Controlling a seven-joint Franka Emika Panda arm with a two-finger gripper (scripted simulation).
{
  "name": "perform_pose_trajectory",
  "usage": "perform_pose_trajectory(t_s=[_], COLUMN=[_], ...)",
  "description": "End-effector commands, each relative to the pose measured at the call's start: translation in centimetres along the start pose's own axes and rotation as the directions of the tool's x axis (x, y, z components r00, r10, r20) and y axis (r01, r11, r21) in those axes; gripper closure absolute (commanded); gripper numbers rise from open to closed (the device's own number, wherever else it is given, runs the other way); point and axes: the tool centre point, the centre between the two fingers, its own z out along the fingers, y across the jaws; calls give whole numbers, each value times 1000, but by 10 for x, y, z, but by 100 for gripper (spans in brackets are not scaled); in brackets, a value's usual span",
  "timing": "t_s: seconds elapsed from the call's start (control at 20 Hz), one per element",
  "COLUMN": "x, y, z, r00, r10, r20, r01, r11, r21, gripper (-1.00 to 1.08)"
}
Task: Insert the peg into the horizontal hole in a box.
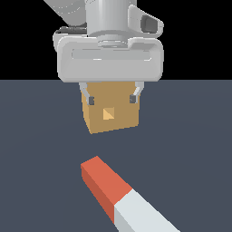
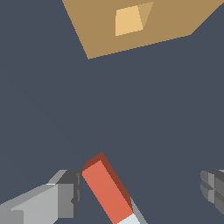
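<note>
On the dark grey floor [image 1: 41, 136], between my spread fingers, the peg [image 1: 118, 195] lay untouched. My gripper [image 2: 140, 192] was open wide: in the wrist view one fingertip [image 2: 65, 192] stood just beside the red-orange half of the peg and the other fingertip [image 2: 214, 188] stood well apart from it on the opposite side. Neither pad was in contact with the bar. I held nothing.

Position of task items:
1. Peg. It rested flat on the floor at the near side of the exterior view, running diagonally. Its red-orange end pointed toward the far side, roughly toward the box; its pale grey-white half ran off toward the exterior view's right and out of frame.
2. Box [image 1: 111, 111]. The tan cube sat on the floor at the far side, well apart from the peg. In the exterior view my hand partly covered its upper portion.
3. Hole [image 1: 108, 113]. The small square opening, lighter tan inside, sat in the middle of the box face turned toward the peg. It was empty.

Progress, as I judged it: nothing was completed. Grasping, lifting, levelling the peg with the hole, and inserting it all remained.
</note>
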Motion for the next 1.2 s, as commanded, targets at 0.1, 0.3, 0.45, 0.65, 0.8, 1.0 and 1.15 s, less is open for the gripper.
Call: perform_pose_trajectory(t_s=[0.1,0.3,0.45,0.65,0.8,1.0,1.15], x=[-23,-45,-62,-85,-102,-125,-140], y=[-4,-5,-5,-3,0,5,10], z=[11,22,30,41,50,61,69], r00=[997,990,981,964,948,922,902], r10=[-73,-142,-194,-264,-318,-387,-432], r20=[-1,-2,-2,-3,-4,-5,-5], r01=[73,142,194,264,318,387,432], r11=[997,990,981,964,948,922,902], r21=[0,0,0,0,0,-1,-1], gripper=[-92,-92,-92,-92,-92,-92,-92])
